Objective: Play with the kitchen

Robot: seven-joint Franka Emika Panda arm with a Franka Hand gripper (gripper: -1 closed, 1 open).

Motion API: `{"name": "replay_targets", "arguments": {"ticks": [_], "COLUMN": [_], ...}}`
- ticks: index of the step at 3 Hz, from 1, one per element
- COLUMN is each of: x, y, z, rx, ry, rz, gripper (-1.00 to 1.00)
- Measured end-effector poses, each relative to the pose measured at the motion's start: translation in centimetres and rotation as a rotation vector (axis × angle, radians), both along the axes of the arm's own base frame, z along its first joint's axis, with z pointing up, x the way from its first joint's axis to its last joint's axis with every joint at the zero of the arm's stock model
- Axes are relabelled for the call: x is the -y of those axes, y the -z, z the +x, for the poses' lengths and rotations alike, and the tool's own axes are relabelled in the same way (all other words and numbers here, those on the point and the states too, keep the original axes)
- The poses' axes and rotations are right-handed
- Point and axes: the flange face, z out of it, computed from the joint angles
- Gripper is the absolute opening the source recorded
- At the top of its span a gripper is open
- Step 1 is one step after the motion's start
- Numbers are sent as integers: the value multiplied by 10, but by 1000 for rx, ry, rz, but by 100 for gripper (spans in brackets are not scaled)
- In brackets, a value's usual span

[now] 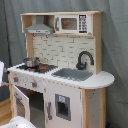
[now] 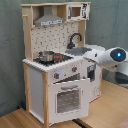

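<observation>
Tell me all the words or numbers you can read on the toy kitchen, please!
No words or numbers can be read anywhere.
The kitchen: no readable text on it in either exterior view.
The microwave in the first exterior view: dark marks on its button panel, too blurred to read.
The stove knobs in the second exterior view: no markings I can make out.
The robot arm: a glowing blue light, no lettering visible.

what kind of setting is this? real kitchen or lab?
Likely a lab or test room, not a real kitchen: a toy kitchen stands on a wooden floor before a grey curtain, with a white robot arm reaching at it in the second exterior view.
</observation>
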Motion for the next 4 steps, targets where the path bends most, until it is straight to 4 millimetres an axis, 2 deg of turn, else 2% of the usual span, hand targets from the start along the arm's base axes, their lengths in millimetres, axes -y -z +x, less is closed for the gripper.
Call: {"name": "replay_targets", "arguments": {"ticks": [2,4], "x": [33,64], "y": [-2,12], "z": [3,27], "rx": [-179,-385], "ry": [-13,-72], "rz": [-32,-56], "gripper": [100,100]}}
